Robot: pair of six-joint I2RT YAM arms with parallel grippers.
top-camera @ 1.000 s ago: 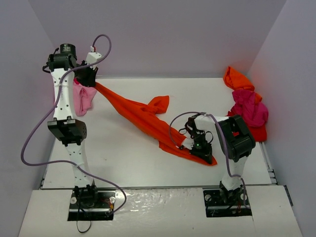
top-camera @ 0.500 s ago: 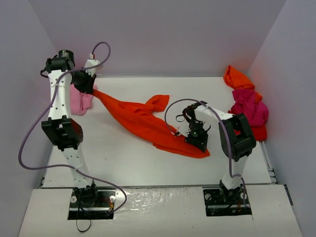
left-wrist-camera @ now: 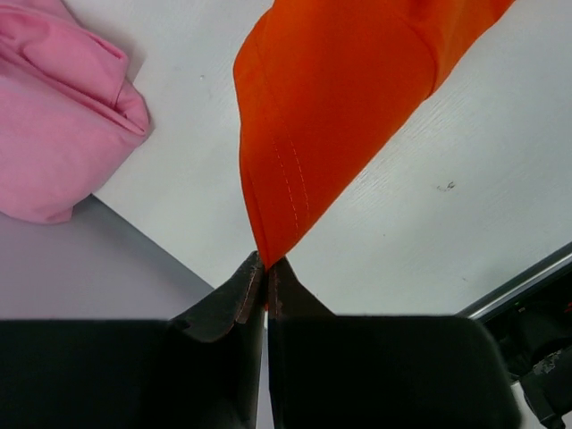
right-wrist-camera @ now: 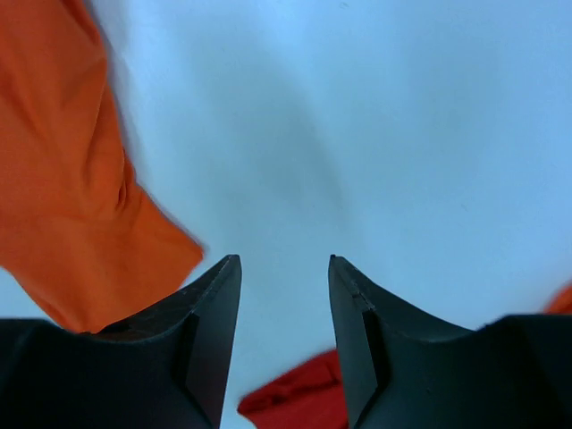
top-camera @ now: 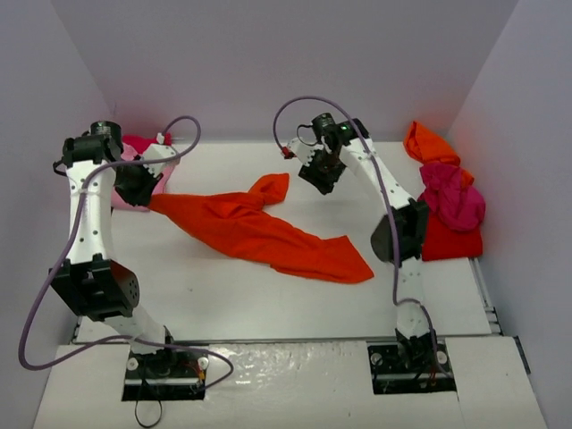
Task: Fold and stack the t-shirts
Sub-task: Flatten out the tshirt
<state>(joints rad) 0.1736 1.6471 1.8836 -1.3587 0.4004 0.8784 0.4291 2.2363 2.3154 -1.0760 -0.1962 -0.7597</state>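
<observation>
An orange-red t-shirt (top-camera: 259, 234) lies stretched in a long twisted band across the table, from far left to right of centre. My left gripper (top-camera: 147, 195) is shut on its left corner; the left wrist view shows the hem (left-wrist-camera: 340, 116) pinched between the closed fingers (left-wrist-camera: 265, 268). My right gripper (top-camera: 318, 179) hangs above the far middle of the table, open, with nothing between its fingers (right-wrist-camera: 284, 261). A pink t-shirt (top-camera: 118, 198) lies behind the left arm, also seen as a pink t-shirt (left-wrist-camera: 63, 116) from the left wrist.
At the far right lies a pile of t-shirts: orange (top-camera: 429, 143), magenta (top-camera: 454, 198) and red (top-camera: 451, 241). A dark pink cloth (top-camera: 138, 143) sits at the far left corner. Grey walls enclose the table (top-camera: 232, 295) on three sides.
My right gripper let go of the orange-red tee's right end, opened, and rose to the far middle. The left gripper pulled its corner leftward and toward the front, still held up at about the same height.
</observation>
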